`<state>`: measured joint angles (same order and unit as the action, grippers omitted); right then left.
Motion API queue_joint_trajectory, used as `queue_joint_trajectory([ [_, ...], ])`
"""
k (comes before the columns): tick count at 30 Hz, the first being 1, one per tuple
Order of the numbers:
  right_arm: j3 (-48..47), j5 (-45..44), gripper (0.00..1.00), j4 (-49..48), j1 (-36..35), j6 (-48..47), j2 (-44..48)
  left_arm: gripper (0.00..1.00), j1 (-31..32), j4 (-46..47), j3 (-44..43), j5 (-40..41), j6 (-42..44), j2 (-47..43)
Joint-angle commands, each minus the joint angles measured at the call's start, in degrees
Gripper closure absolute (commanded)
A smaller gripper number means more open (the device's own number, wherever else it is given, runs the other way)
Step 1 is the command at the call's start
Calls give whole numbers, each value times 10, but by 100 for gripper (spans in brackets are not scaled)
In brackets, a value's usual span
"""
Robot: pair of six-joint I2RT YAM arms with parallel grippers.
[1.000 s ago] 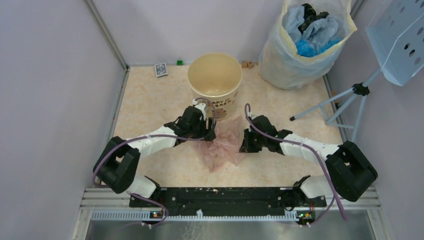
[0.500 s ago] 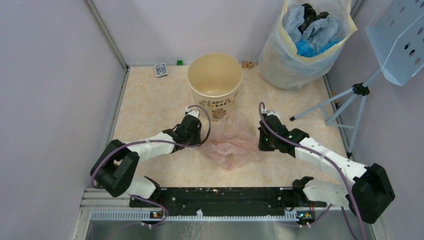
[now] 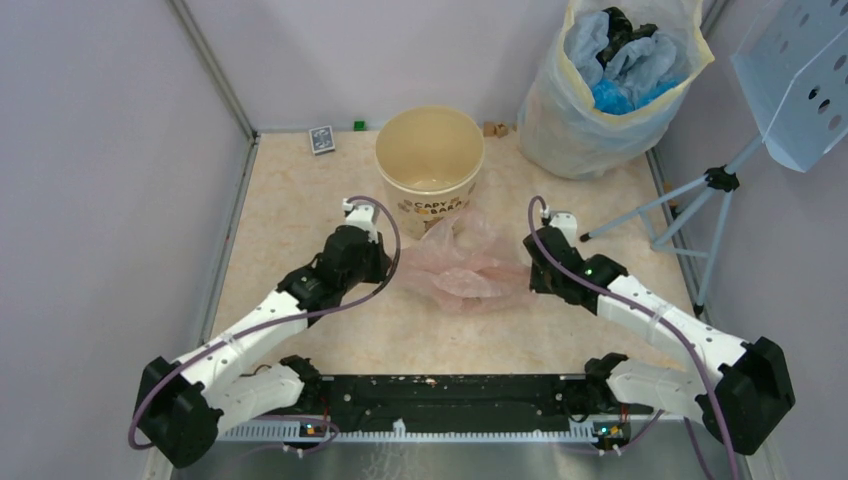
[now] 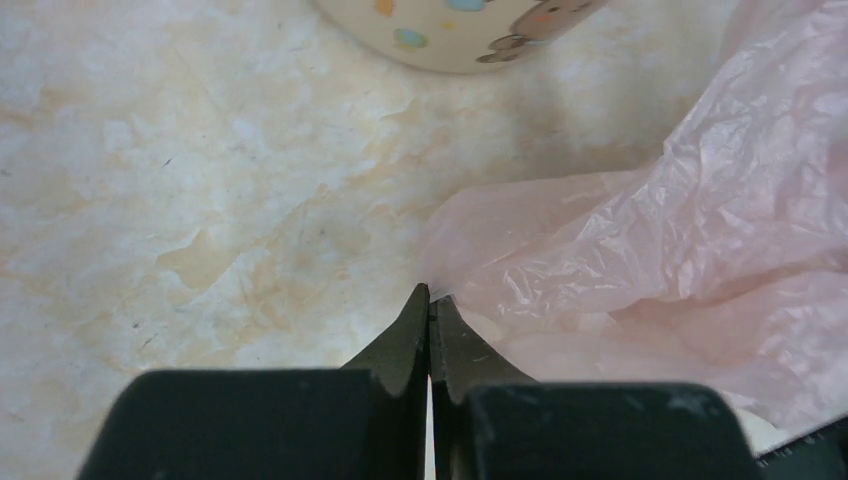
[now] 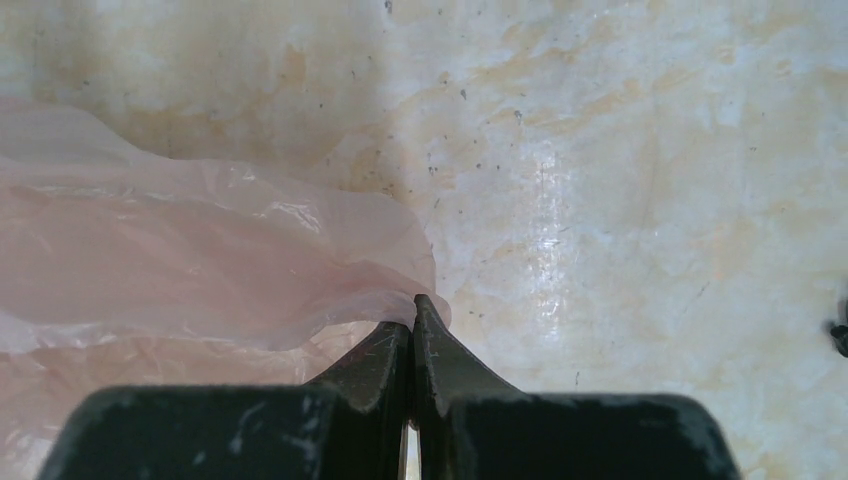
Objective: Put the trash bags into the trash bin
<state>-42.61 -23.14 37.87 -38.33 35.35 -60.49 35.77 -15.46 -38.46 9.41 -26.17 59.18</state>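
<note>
**Bag gripped at both ends, not yet in the bin**

The pink bag (image 3: 465, 268) hangs crumpled between the two grippers, off the table (image 3: 300, 200), pulled out sideways into a wide, loose band. Its far fold reaches up to the foot of the bin (image 3: 430, 160), which stands upright just beyond it with its mouth open and nothing pink inside.

The left gripper (image 4: 430, 300) is clenched. Its tips meet at the bag's left corner, and a sliver of film appears to be caught between them. The right gripper (image 5: 412, 310) is likewise clenched, with the bag's right hem folded over and nipped at its tips. The two arms stand apart, one on each side, with the bag spanning the space between them.

Progress: the grasp looks complete on both sides, though the left hold is on very little film. None of the bag is over the rim. What is left, by this reading, is the rest of the lift, the carry to the far side over the bin's mouth, and the release.

A large sack (image 3: 610, 90) at the far right is not involved.
</note>
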Motion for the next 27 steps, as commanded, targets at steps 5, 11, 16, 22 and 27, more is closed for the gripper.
queue_joint_trajectory([
  [5,-40,150,63,-92,6,-118,42,100,-1,86,-8,-226,30,-80],
  [11,-13,286,31,-200,5,-180,89,100,-2,86,-25,-261,43,-43],
  [16,-54,345,34,-252,5,-254,55,100,-2,79,-54,-312,70,-15],
  [22,-99,485,32,-280,-13,-417,-9,100,-1,19,-129,-349,132,26],
  [27,-202,506,25,-223,-13,-484,-45,100,-2,-14,-172,-354,180,29],
])
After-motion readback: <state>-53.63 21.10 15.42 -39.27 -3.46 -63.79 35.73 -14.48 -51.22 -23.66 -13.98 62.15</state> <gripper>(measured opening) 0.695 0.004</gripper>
